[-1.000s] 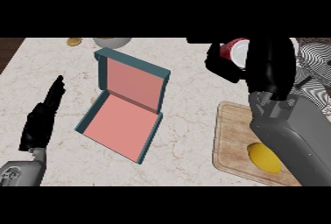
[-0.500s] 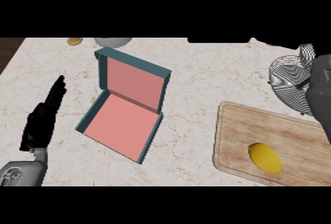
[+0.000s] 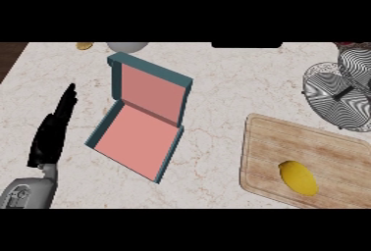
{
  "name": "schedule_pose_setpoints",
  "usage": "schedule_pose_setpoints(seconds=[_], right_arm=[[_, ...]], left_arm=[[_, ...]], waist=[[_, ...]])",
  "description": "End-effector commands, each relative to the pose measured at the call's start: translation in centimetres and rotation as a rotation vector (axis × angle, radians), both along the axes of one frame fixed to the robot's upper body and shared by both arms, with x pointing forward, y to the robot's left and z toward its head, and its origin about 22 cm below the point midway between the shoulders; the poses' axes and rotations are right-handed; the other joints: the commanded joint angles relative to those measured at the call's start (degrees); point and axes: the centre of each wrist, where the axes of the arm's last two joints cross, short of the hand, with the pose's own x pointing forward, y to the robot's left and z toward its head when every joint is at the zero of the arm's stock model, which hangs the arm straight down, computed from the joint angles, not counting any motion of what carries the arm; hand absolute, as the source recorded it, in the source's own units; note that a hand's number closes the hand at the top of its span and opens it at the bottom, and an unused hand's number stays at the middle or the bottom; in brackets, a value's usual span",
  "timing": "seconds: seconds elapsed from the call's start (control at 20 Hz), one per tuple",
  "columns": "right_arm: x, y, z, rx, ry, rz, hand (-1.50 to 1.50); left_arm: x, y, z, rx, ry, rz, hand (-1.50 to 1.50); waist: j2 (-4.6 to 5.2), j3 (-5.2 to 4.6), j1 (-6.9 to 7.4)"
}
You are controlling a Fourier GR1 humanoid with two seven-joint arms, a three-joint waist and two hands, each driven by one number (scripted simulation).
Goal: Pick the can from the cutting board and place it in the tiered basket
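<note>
Head view, looking steeply down on a pale marbled counter. Left hand at approx. 9 o'clock of the frame, black, fingers straight and together, pointing toward 12 o'clock, holding nothing; its grey forearm enters at the lower-left corner. Right hand: not visible in this view, so finger state cannot be told. Centre-left: teal open box w/ pink interior, its lid standing up at the 12 o'clock side, base panel lying flat toward 6 o'clock; box sits just beside the left hand, not touching. Wooden cutting board at approx. 4 o'clock; a yellow lemon lies on its lower part. Wire tiered basket at approx. 2 o'clock, cut by the right edge, near the board's far corner. Can: a dark-red shape shows at the top-right corner above the basket, too cropped to identify w/ certainty; no can is on the board. Top edge, approx. 11 o'clock: grey rounded object and a small yellow-orange item, both partly cut off.
</note>
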Motion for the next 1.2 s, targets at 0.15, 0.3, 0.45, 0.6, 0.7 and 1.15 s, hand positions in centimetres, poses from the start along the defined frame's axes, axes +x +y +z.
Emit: schedule_pose_setpoints(seconds=[0.15,0.3,0.45,0.6,0.7,1.15], right_arm=[[2.0,-5.6,0.5,-0.214,0.065,-0.183,1.5],[2.0,-10.1,-1.2,-0.222,0.064,-0.182,1.5],[3.0,-8.7,0.5,-0.21,0.078,-0.128,1.5],[2.8,-11.7,-2.0,-0.182,0.112,-0.085,1.5],[3.4,-11.7,-1.2,-0.163,0.147,-0.064,1.5],[2.8,-15.5,-5.7,0.126,0.248,-0.044,1.5]], left_arm=[[0.4,1.1,-0.8,0.001,0.009,-0.001,0.0],[0.3,0.5,1.0,-0.028,-0.021,-0.025,0.0],[1.1,0.9,0.6,-0.006,-0.014,-0.006,0.0],[0.5,-1.0,0.8,0.001,-0.004,0.01,0.0],[-1.2,2.2,0.2,-0.011,0.004,-0.017,0.0],[0.0,0.2,0.4,0.001,-0.006,-0.006,0.0]], waist=[[0.2,-0.02,0.37],[0.17,0.05,0.58],[0.01,0.01,0.2],[0.01,0.05,0.29],[0.03,0.02,0.79],[0.26,0.07,0.58]])
